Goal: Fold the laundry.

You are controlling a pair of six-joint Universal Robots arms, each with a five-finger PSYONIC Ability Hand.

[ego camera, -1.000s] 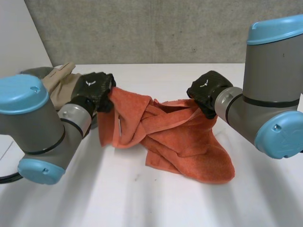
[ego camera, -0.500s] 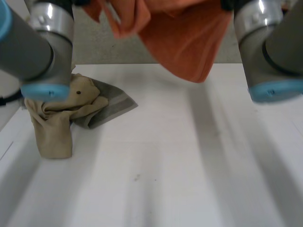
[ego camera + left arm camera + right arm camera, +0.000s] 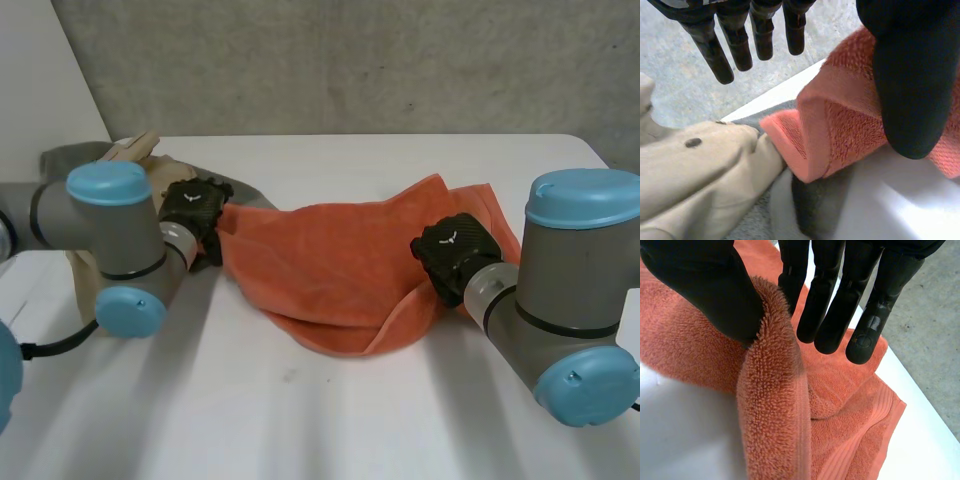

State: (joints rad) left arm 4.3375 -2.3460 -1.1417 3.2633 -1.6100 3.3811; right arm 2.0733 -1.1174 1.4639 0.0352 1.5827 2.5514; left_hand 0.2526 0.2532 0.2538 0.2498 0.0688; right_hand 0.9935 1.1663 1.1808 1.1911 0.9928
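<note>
An orange towel lies loosely folded over itself in the middle of the white table. My left hand is at its left corner. In the left wrist view the fingers are straight and spread away from the thumb, which hovers over the towel's corner; nothing is pinched. My right hand is at the towel's right side. In the right wrist view a raised fold of the towel stands pinched between the thumb and the fingers.
A beige garment and a grey cloth lie bunched at the back left, right behind my left hand; the beige garment touches the towel's corner. A concrete wall stands behind the table. The table's right edge is near my right arm.
The towel, bunched then lifted high by both hands, has come down onto the table more spread out. My left hand has let go of its corner; the right still holds.
</note>
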